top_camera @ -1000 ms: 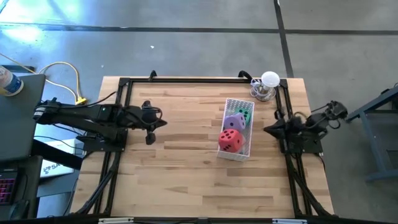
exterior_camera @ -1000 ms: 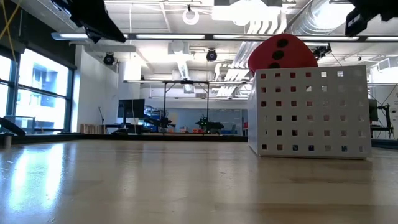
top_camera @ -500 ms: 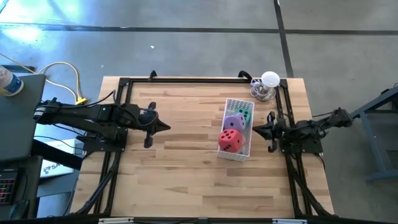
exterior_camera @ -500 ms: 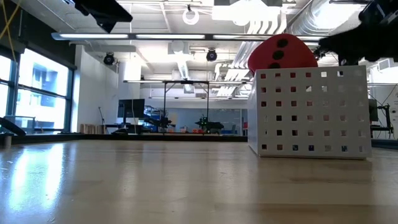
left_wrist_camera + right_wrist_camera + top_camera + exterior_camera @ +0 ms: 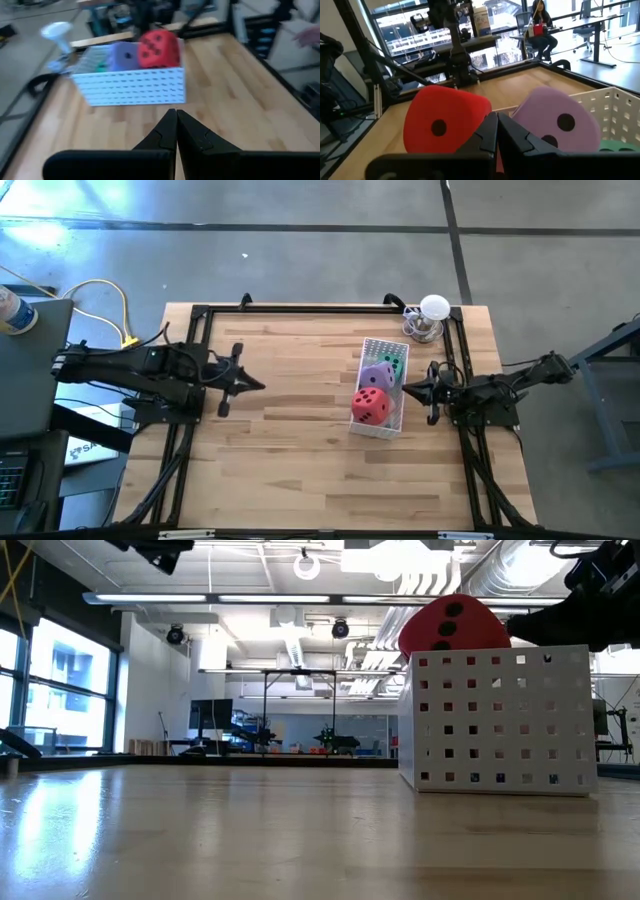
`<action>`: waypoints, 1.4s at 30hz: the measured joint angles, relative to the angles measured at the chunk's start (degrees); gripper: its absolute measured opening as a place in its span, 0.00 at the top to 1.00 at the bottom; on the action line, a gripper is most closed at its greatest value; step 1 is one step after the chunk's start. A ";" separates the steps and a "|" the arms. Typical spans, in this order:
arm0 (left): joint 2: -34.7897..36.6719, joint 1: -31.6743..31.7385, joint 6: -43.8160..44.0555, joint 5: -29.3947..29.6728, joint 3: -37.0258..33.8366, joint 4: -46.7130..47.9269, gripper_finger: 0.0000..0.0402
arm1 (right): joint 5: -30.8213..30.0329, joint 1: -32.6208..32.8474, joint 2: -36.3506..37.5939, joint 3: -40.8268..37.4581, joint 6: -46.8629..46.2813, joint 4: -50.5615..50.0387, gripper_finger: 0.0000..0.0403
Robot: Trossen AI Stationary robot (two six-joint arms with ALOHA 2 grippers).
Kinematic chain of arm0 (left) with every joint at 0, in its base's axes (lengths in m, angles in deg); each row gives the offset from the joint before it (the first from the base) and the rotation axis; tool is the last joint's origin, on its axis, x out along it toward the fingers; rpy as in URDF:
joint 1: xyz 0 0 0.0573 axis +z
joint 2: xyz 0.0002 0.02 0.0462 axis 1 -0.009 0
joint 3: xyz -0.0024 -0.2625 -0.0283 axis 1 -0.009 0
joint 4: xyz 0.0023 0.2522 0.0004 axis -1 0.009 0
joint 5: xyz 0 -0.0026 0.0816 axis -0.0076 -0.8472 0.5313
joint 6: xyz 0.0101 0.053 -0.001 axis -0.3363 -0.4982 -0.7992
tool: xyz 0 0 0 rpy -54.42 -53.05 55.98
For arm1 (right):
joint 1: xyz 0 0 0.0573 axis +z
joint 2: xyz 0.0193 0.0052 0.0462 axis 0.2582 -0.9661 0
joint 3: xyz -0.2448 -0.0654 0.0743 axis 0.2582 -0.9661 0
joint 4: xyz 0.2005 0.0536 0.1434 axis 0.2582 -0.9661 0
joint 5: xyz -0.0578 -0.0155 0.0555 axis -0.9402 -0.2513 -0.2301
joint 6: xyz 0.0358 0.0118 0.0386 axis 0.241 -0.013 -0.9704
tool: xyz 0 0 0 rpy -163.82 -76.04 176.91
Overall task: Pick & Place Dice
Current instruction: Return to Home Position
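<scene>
A white perforated basket stands right of the table's middle. It holds a red die at its near end, a purple die behind that and a green die at the far end. The red die sticks out above the basket's rim. My right gripper is shut and points level at the basket's right side at rim height, close to the red die and the purple die. My left gripper hangs shut over the table's left part and points toward the basket.
A small stand with a white globe sits at the table's far right corner. Black frame rails run along the table's left, far and right edges. Bare wood lies between my left gripper and the basket. A person sits far off in the room.
My right gripper has sunk and swung toward the basket, ending level beside the red die's top. My left gripper has risen a little, drawn slightly toward the table's near edge and rolled about its own line. Both stay shut. The dice and the basket have not moved.
</scene>
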State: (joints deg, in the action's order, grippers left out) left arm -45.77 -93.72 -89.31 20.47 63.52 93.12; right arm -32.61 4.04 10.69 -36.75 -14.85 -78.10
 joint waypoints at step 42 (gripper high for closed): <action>24.66 4.29 6.01 -44.03 -37.19 -32.33 1.00 | -0.06 0.00 0.04 -0.15 0.00 0.52 0.99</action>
State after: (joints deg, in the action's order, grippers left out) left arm -21.11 -89.44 -83.30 -23.57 26.33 60.79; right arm -32.67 4.04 10.73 -36.90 -14.85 -77.58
